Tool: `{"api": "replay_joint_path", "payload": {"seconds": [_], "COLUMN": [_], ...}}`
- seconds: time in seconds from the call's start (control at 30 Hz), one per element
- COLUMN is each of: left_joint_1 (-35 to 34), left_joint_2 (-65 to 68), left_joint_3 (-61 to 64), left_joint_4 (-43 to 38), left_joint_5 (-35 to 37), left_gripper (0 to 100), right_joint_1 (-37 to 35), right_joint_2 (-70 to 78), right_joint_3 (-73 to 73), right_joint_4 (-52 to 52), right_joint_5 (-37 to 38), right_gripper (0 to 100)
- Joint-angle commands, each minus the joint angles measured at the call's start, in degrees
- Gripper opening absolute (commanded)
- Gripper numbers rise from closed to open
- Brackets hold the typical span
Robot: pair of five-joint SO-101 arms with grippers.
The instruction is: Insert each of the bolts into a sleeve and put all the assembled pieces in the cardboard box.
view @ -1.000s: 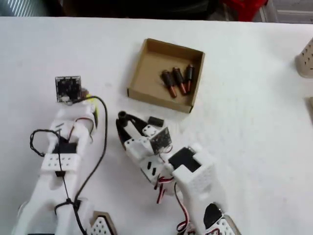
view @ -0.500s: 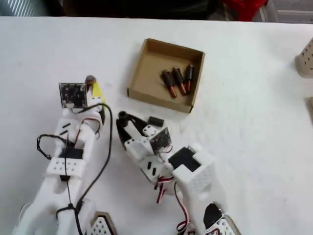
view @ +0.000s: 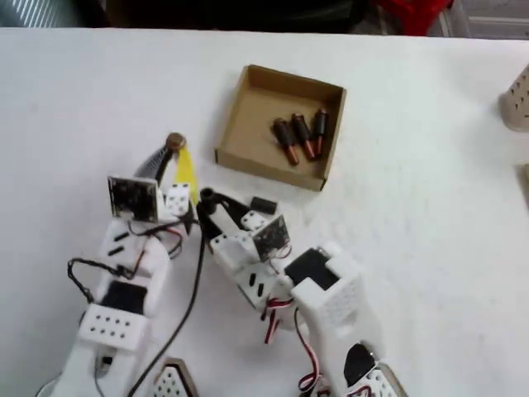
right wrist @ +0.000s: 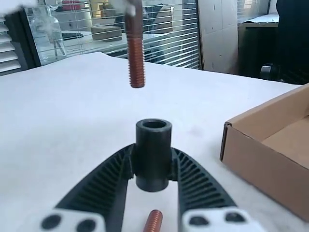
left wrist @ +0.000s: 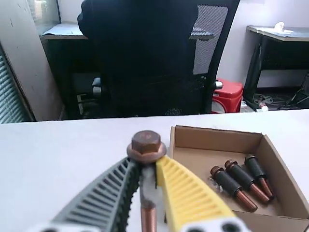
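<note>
We've got the left gripper [left wrist: 147,163] pinching a bolt [left wrist: 146,144] head-up, hanging above the upright sleeve [right wrist: 153,145] clamped in the right gripper [right wrist: 152,166], just beside the cardboard box [view: 269,171] holding three assembled pieces [view: 299,135].

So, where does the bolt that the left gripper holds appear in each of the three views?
High view: the bolt is in the left gripper, left of the cardboard box.
Left wrist view: the bolt stands upright in that gripper, head up, the box behind it.
Right wrist view: its threaded end hangs above the black sleeve.
Shared landmark: the cardboard box.
</note>
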Motion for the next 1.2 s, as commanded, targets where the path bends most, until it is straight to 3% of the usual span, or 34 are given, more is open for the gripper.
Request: {"api": "replay_joint_path", "payload": {"seconds": [0.0, 0.2, 0.4, 0.83, 1.17], "left_joint_1": [2.15, 4.79, 4.62, 4.97, 4.97], "left_joint_2": [-8.31, -11.74, -9.36, 5.23, 4.26], "left_joint_3": [0.44, 0.44, 0.35, 0.0, -2.11], "left_joint_4": [5.1, 9.41, 9.14, -1.05, 6.77], "left_joint_5": [1.58, 11.96, 12.13, 12.13, 11.96], "left_gripper": [2, 2, 2, 2, 2], "right_joint_1": [-0.31, -0.31, -0.31, -0.31, -0.22], "right_joint_2": [-0.31, -0.31, -0.31, -0.4, -0.92], "right_joint_3": [-1.67, -1.58, -1.58, -1.49, -1.58], "right_joint_4": [-0.92, -0.92, -0.84, 0.4, 2.24], "right_joint_5": [0.88, 0.88, 0.88, 0.88, 0.88], "right_gripper": [1.6, 1.6, 1.6, 1.6, 1.7]}}
